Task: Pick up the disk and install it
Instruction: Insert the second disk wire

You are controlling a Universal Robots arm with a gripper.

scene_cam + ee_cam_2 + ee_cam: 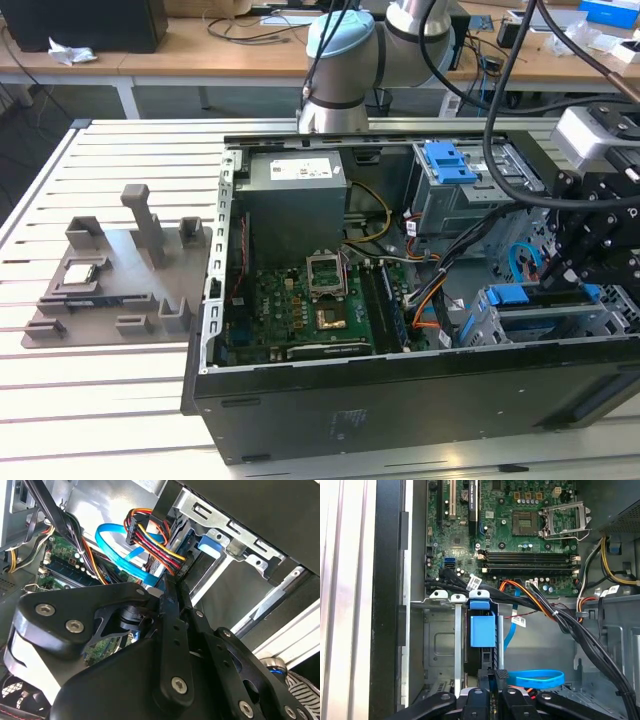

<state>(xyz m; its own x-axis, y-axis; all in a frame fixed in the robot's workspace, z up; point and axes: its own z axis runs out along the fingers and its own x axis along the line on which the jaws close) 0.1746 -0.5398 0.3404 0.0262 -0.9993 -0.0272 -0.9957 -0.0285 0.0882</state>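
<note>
The disk (520,296) stands on edge in the drive cage (500,325) at the exterior view's right, inside the open computer case (400,395). Its blue carrier frame runs along its upper edge. In the first wrist view the disk (482,630) sits in a slot beside two white guide tabs. My gripper (548,285) is directly over it, and its fingertips (501,674) sit close together against the disk's upper edge. In the second wrist view the gripper (174,582) points to the left of the frame's blue end (210,545) in the metal cage. I see nothing wide between the fingers.
A blue plastic bracket (450,160) tops the grey cage at the back. Cable bundles (540,605) and a blue cable loop (537,677) lie beside the slot. The motherboard (300,310) covers part of the case floor. A grey fixture plate (110,270) lies on the table at the exterior view's left.
</note>
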